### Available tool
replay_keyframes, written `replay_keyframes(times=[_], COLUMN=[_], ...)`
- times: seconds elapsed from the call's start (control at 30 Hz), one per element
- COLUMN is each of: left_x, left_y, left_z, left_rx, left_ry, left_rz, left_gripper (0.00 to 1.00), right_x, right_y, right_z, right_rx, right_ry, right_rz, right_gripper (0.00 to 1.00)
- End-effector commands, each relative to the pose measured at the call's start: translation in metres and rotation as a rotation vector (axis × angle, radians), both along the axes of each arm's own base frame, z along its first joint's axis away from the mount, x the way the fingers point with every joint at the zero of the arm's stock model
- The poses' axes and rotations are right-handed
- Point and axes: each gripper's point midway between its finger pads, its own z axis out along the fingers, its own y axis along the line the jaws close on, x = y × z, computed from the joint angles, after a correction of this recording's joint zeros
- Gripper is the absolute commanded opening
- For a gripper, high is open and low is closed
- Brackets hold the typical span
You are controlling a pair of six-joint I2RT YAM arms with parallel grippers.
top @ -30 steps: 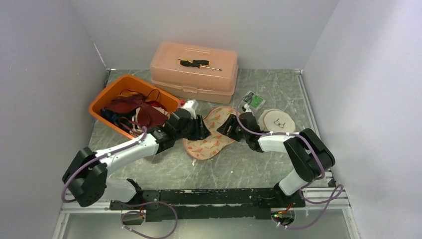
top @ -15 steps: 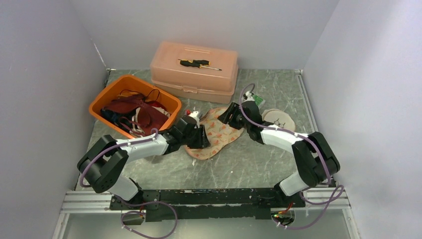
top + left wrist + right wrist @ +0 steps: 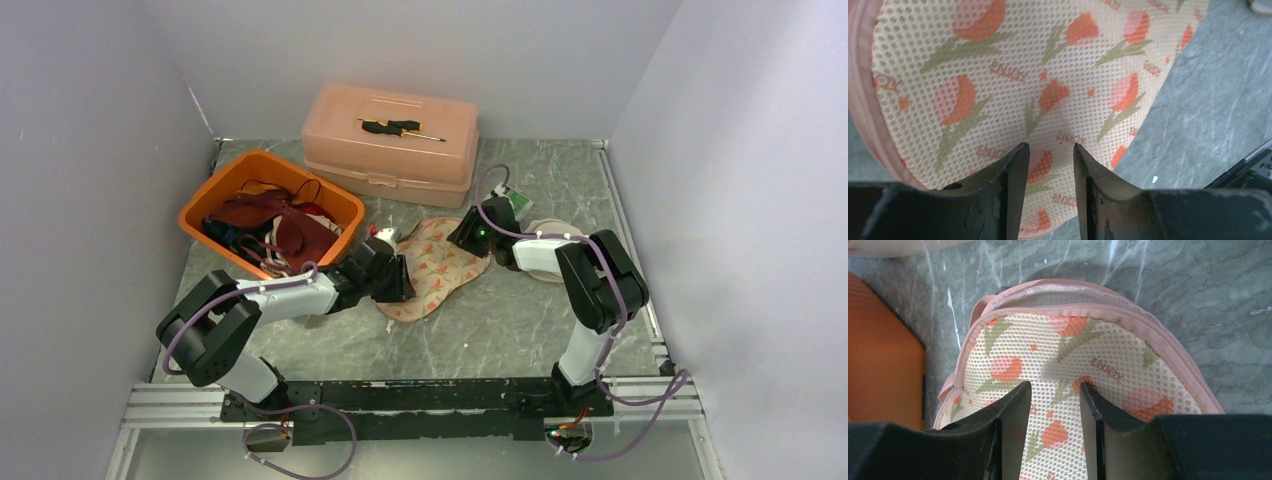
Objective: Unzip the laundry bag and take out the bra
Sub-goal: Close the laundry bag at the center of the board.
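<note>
The laundry bag (image 3: 435, 268) is a flat mesh pouch printed with orange tulips, edged by a pink zipper (image 3: 1128, 315), lying mid-table. My left gripper (image 3: 397, 277) reaches over the bag's left end; in the left wrist view its jaws (image 3: 1050, 146) stand partly apart, tips down on the mesh (image 3: 1048, 65), with nothing pinched that I can see. My right gripper (image 3: 470, 236) sits over the bag's right end. It is open the same way (image 3: 1055, 384), with mesh (image 3: 1088, 345) showing in the gap. The bra is hidden.
An orange bin (image 3: 215, 200) of dark red garments stands left of the bag. A pink plastic case (image 3: 390, 155) with a screwdriver (image 3: 400, 128) on its lid sits at the back. A round beige pad (image 3: 565, 238) and a small green item (image 3: 515, 200) lie to the right.
Both grippers have narrowed their jaws. The right gripper moved back along the bag; the left arm folded in, and the bag shifted slightly with them.
</note>
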Motion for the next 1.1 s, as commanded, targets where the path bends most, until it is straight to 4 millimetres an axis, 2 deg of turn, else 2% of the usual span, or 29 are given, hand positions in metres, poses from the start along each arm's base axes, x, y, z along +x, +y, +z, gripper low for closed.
replay_keyframes(times=[0.0,0.13,0.23,0.3,0.43,0.53,0.63,0.7,0.73,0.77,0.8,0.93,1.07], left_x=[0.000,-0.003,-0.003,-0.003,-0.002,-0.001,-0.002,-0.003,-0.004,-0.004,-0.004,-0.004,-0.006], left_y=[0.010,0.013,0.013,0.013,0.018,0.024,0.033,0.039,0.042,0.045,0.048,0.067,0.091], left_z=[-0.013,-0.014,-0.003,0.014,0.050,0.079,0.105,0.120,0.126,0.133,0.141,0.172,0.212], left_rx=[0.044,0.057,0.037,0.013,-0.008,-0.029,-0.041,-0.045,-0.045,-0.044,-0.048,0.005,0.033], left_ry=[-0.008,-0.012,-0.044,-0.079,-0.143,-0.203,-0.249,-0.274,-0.285,-0.300,-0.320,-0.379,-0.451], left_rz=[0.011,-0.002,-0.011,-0.021,-0.011,0.006,0.028,0.044,0.053,0.059,0.061,0.090,0.144], left_gripper=[0.43,0.43,0.43,0.45,0.50,0.53,0.55,0.57,0.68,0.91,0.94,0.95,0.95], right_x=[0.016,0.012,0.011,0.011,0.008,-0.001,-0.020,-0.040,-0.049,-0.060,-0.072,-0.115,-0.148], right_y=[-0.002,-0.005,-0.003,-0.004,-0.005,-0.006,-0.005,-0.002,-0.005,-0.005,-0.009,-0.018,-0.046], right_z=[0.005,-0.002,0.008,0.020,0.069,0.115,0.157,0.184,0.195,0.207,0.220,0.246,0.249], right_rx=[-0.007,0.012,0.023,0.022,0.012,-0.020,-0.036,-0.043,-0.060,-0.062,-0.064,-0.080,0.090], right_ry=[-0.044,-0.038,-0.076,-0.111,-0.229,-0.331,-0.424,-0.489,-0.520,-0.548,-0.572,-0.622,-0.621], right_rz=[-0.008,-0.011,0.009,0.021,0.030,0.044,0.070,0.109,0.104,0.107,0.101,0.103,-0.024], right_gripper=[0.44,0.45,0.48,0.54,0.74,0.82,0.87,0.90,0.91,0.92,0.92,1.00,1.00])
